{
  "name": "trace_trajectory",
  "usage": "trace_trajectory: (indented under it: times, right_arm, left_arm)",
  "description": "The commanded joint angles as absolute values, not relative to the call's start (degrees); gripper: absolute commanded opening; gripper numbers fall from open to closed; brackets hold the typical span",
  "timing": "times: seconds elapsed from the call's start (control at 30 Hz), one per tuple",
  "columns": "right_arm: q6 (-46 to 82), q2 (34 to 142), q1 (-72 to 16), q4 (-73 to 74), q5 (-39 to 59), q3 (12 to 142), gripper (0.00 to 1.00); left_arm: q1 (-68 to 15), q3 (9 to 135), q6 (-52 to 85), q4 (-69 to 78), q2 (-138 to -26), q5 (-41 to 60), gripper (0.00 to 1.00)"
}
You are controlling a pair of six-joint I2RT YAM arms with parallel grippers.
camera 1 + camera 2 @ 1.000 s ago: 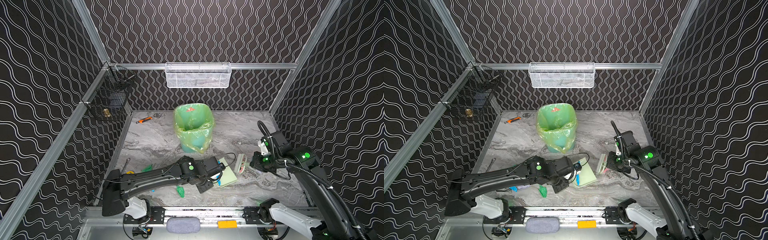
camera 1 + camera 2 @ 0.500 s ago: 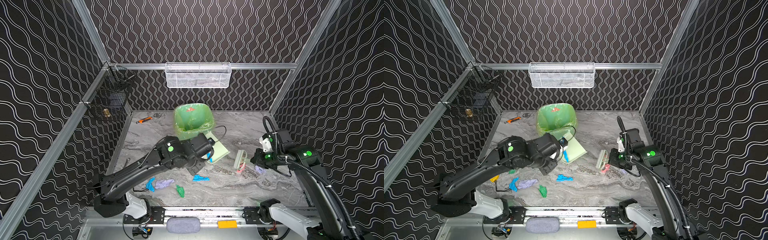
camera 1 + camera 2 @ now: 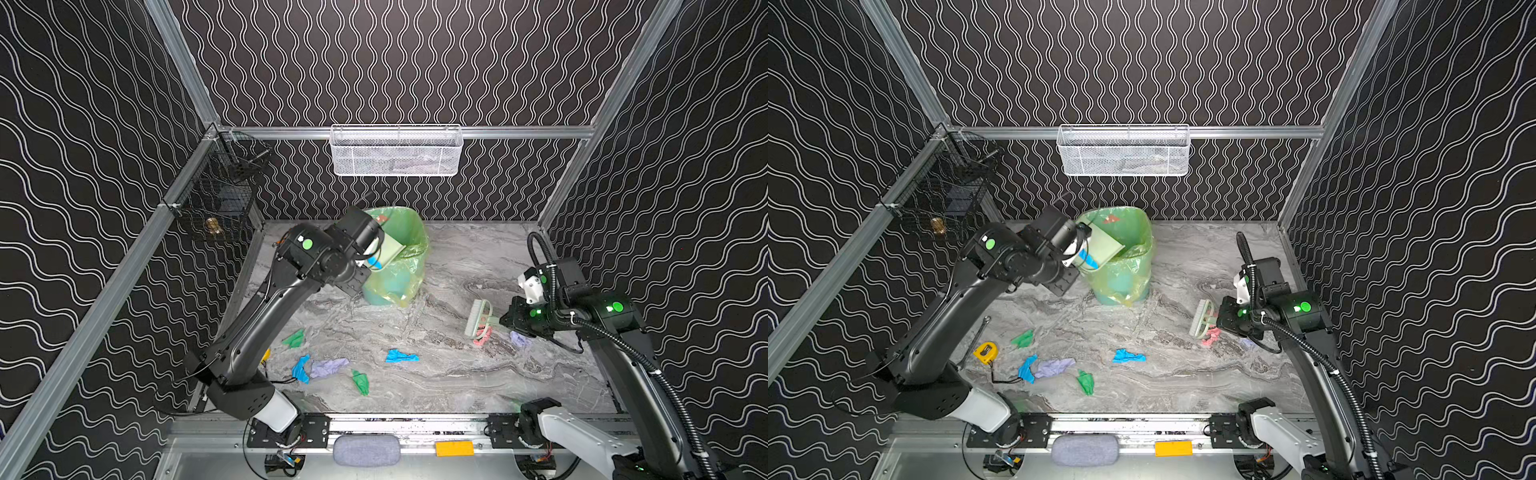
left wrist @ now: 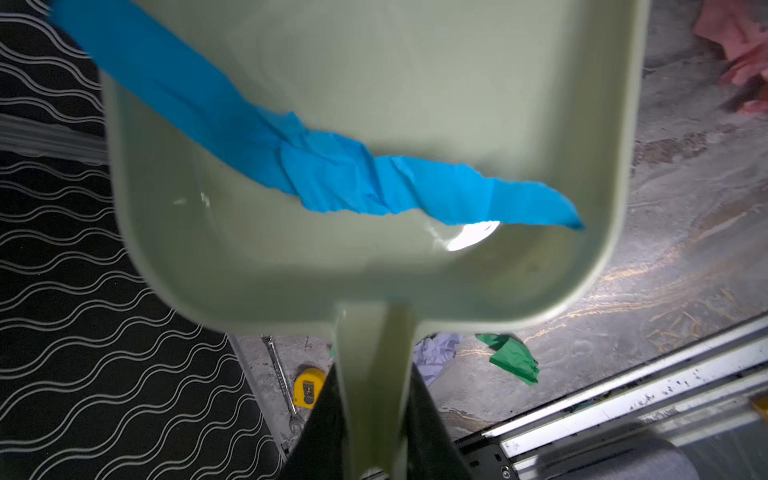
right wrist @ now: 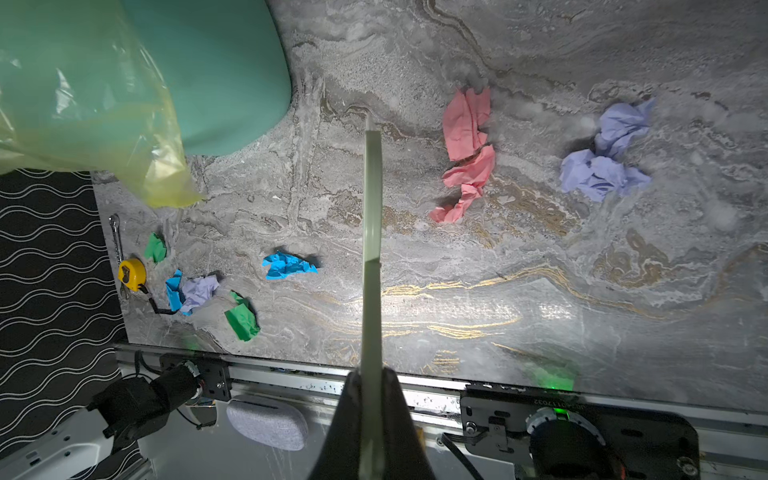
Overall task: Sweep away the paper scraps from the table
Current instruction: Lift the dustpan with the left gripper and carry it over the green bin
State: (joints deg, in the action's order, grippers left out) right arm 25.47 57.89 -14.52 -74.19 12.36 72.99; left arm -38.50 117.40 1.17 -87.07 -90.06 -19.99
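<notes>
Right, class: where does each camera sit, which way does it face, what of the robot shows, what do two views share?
Top views: high in front, looking down and back over the grey marble-veined table; both black arms show.
Left wrist: on the left arm, facing along the pale green plastic dustpan clamped in the left jaws.
Right wrist: on the right arm, facing down past the pale green brush in the shut right jaws.
Shared: both wrist views show the yellow tape measure.
</notes>
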Motion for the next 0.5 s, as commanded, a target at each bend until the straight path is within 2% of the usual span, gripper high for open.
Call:
trace_trajectory:
  times: [0.0, 0.27, 0.47]
  right_arm:
    - [25.5, 57.5, -14.4, -72.9, 13.4, 72.4, 0.00]
    - [25.3, 57.3, -14.2, -73.7, 13.3, 71.5, 0.00]
    - [25.4, 57.0, -14.1, -75.9, 13.2, 71.6, 0.00]
  left_arm:
    - [-36.3, 119.5, -2.4, -85.7, -91.9, -21.3, 0.00]
    - [-35.1, 126.6, -7.7, -83.6, -101.0, -31.7, 0.00]
    - [-35.1, 124.0, -14.2, -80.0, -104.2, -41.0, 0.00]
